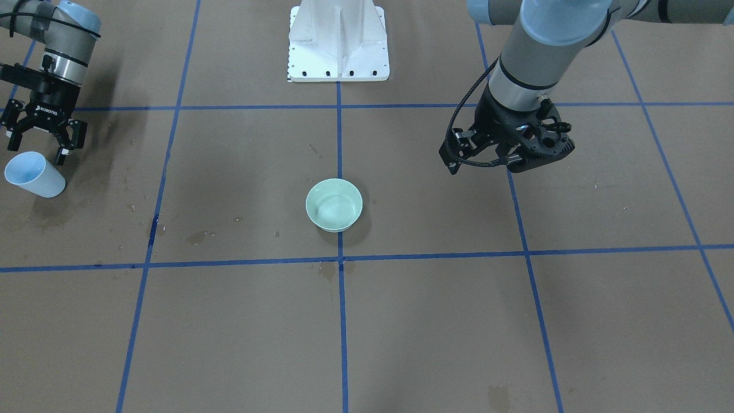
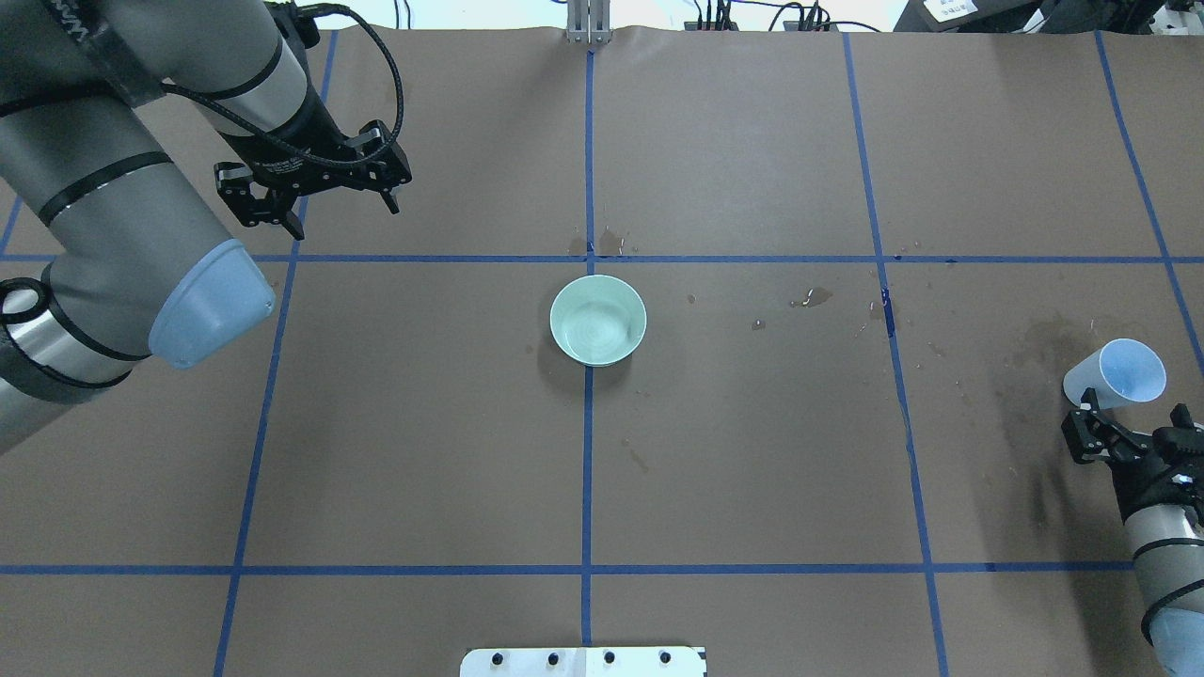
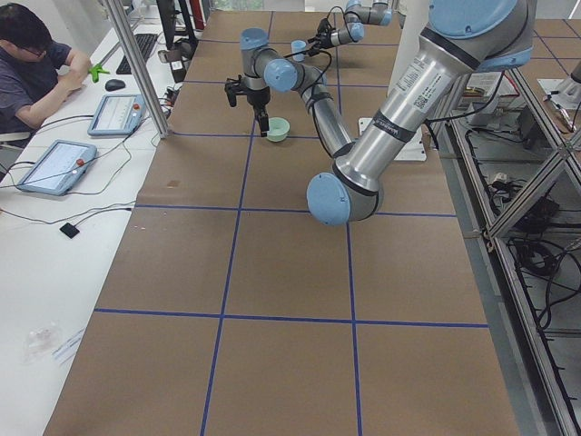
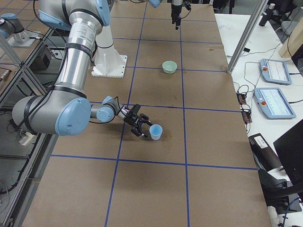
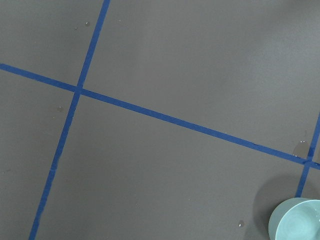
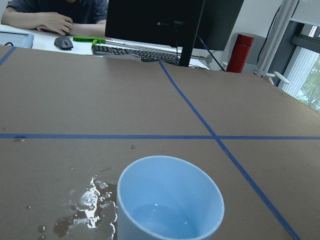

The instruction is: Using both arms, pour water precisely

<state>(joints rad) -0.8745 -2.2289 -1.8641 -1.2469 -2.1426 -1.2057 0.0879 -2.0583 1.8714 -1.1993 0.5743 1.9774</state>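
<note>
Sitting shallow in the blue cup at the right end of the table, the water glints. The right gripper hangs just behind it, fingers spread. The left gripper, also spread, hovers well apart from the green bowl. Puddles stain the blue-taped brown cover. A man sits at a desk alongside.

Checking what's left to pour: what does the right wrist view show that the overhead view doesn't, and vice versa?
Only the right wrist view: a little water in the bottom of the blue cup. Only the overhead view: the green bowl in the middle, the left gripper open above the table, and the right gripper open beside the cup. Both: the cup, the wet patch next to it and the blue tape lines.
</note>
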